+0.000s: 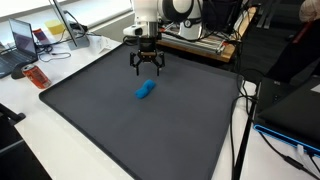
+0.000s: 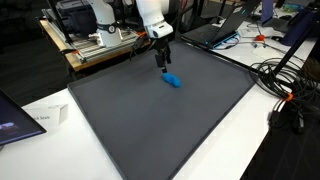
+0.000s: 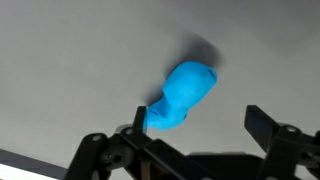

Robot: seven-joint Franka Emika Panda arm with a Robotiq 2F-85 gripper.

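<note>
Hand (image 1: 146,70) spread wide, empty, poised just above blue object (image 1: 145,91) | blue object lies untouched on grey mat (image 1: 110,125) covering tabletop (image 1: 50,140) | progress: hand positioned, grasp not yet done

small soft object (image 1: 146,91) on mat (image 1: 110,135); gripper (image 1: 146,70) above mat, just beyond object toward far edge; laptop (image 1: 22,42) on table (image 1: 20,115) off mat corner.

A lab: laptops (image 1: 22,42), cables (image 2: 285,85), equipment benches (image 2: 95,45).

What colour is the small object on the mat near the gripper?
The object is bright blue, clearest in the wrist view.
</note>
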